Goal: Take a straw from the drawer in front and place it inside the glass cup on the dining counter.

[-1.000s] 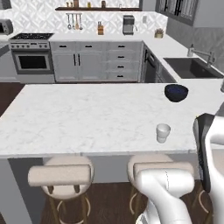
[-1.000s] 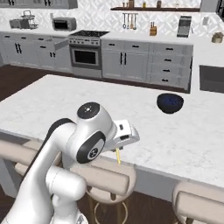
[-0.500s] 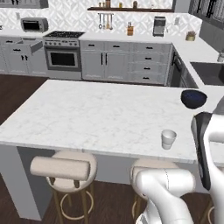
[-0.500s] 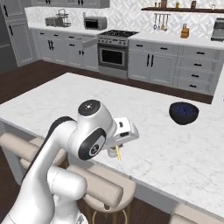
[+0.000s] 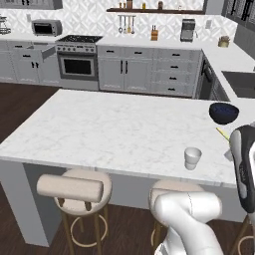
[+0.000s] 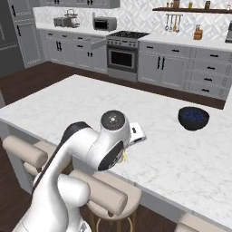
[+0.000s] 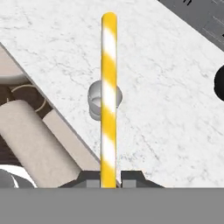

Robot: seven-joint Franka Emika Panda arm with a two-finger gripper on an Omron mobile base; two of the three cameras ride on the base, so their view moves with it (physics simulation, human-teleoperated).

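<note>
- Gripper [image 7: 109, 180] status: clamped on the yellow-and-white striped straw [image 7: 108, 96], which is held at its lower end between the two dark fingertips [image 7: 89, 179] and projects straight ahead in the hand view.
- Straw position: carried above the dining counter [image 5: 109, 129]; a short yellow tip is also seen near the hand at the right edge of the left base view.
- Glass cup [image 5: 192, 158] position: upright near the counter's near edge, well apart from the dark blue bowl [image 5: 223, 112].
- Step in hand (judged): transport and alignment; in the hand view the straw crosses the cup.
- Next move (judged): the straw tip is to be centred over the rim, lowered inside, then released.
- Drawer [image 5: 41, 50]: open, far left.
</note>
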